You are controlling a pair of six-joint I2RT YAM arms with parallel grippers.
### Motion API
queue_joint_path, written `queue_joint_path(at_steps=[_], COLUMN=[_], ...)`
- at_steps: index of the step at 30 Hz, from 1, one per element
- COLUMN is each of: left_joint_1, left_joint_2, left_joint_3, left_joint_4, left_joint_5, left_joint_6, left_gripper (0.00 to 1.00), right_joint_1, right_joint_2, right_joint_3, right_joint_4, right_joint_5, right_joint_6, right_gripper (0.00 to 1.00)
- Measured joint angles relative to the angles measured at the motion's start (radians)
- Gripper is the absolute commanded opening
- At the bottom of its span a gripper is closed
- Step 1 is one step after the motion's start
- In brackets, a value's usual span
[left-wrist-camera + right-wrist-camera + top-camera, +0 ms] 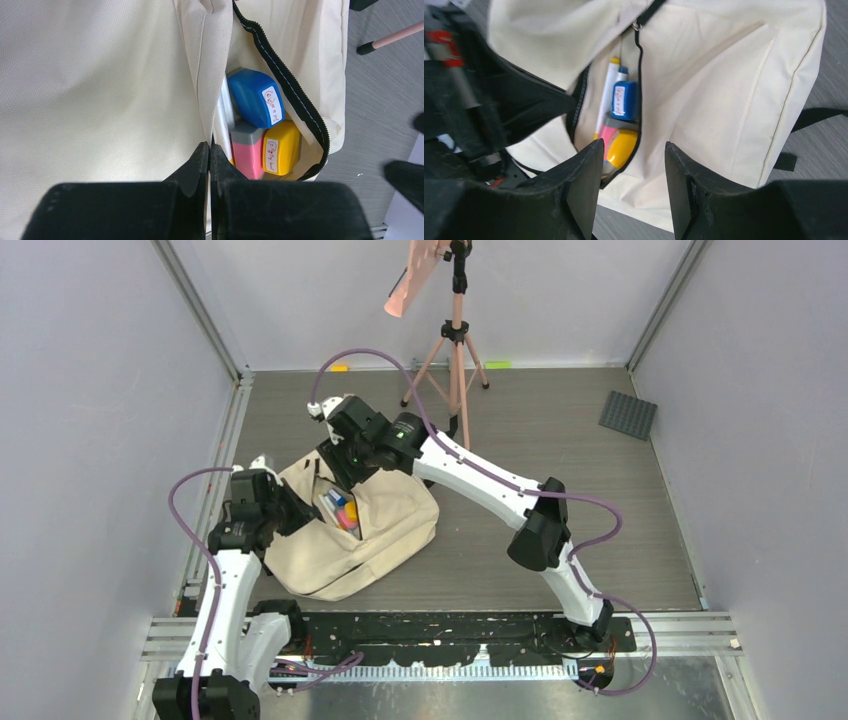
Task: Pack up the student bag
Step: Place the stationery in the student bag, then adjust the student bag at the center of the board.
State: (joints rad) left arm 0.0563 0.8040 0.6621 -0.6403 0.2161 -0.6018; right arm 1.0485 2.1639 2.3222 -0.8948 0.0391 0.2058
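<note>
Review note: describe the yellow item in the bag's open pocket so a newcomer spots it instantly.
Find the large cream canvas backpack lying on the grey table. Its black-zipped pocket gapes open over small plastic blocks. Pick the rounded yellow block with a white label, against the zip; its neighbours are a pink-and-grey block and a blue block.

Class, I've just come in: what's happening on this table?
Two robot arms are packing a beige bag. The left fingers are shut on the bag's edge beside its open pocket. The right fingers hang open and empty over that pocket, where blue, pink and yellow stamps and a pen lie.
</note>
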Motion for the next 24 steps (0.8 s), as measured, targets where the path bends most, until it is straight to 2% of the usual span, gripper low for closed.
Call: queue_joint_path(at_steps=[8,10,11,13,16,19,24], left_joint_1=[0.000,0.000,0.000,0.000,0.000,0.000,0.000], left_joint_2=[0.000,0.000,0.000,-0.001,-0.006,-0.006,0.004], left_joint_3=[0.003,0.003,0.003,0.003,0.003,0.005,0.093], left_joint_4=[0.000,-0.002,-0.003,-0.005,-0.005,-0.005,-0.031], left_joint_5=[0.000,0.000,0.000,-0.003,-0.007,-0.006,0.017], left_joint_6=[0.000,0.000,0.000,0.000,0.000,0.000,0.010], left_gripper=[0.00,0.00,0.00,0.00,0.00,0.00,0.00], right_joint_1=[-0.007,-0.007,-0.007,-0.007,-0.009,-0.009,-0.002], right_joint_2=[0.123,0.143,0.148,0.149,0.149,0.149,0.132], right_joint_3=[-0.001,-0.001,-0.001,0.002,0.016,0.040,0.080], right_joint_4=[-0.089,-0.098,-0.098,-0.100,-0.107,-0.125,-0.130], right_joint_5=[-0.041,-0.045,-0.050,-0.051,-0.047,-0.022,0.019], right_joint_6=[-0.035,-0.041,-0.043,-0.048,-0.050,-0.046,-0.043], right_gripper=[0.45,0.35,0.26,0.17,0.11,0.02,0.01])
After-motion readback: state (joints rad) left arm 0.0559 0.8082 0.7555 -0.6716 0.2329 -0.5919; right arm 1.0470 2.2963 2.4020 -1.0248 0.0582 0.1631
